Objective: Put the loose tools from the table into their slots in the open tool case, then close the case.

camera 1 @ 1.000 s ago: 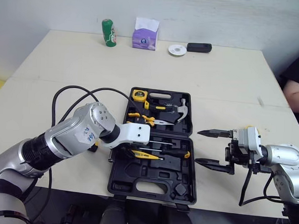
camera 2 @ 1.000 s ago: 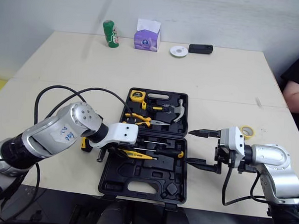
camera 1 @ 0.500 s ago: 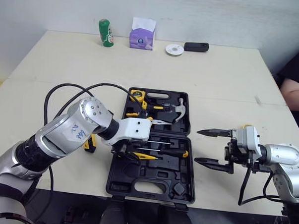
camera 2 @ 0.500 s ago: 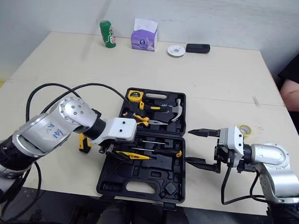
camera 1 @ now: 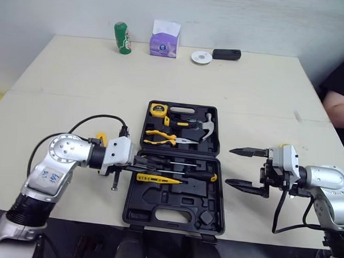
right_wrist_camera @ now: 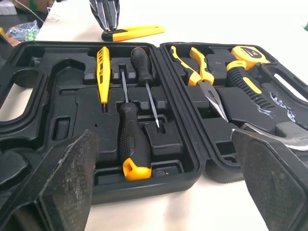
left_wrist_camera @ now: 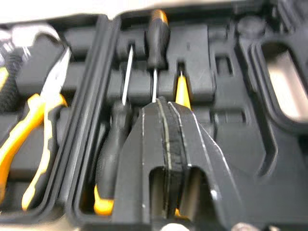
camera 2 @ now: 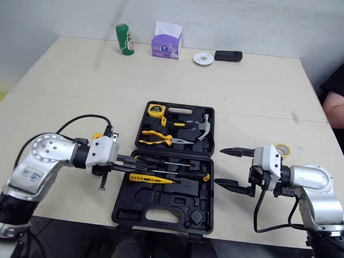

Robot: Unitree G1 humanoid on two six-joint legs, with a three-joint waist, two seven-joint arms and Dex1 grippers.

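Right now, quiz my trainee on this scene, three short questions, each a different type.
1. True or false: the case is shut.
2. The right end effector is: A. open B. shut and empty C. shut on a tool
3. Fill in: the hammer shares its half of the case with the tape measure and the ____.

Key: 1 false; 2 A; 3 pliers.

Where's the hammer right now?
In the head views, the hammer lies in the case's far half, on its right side, beside the pliers.
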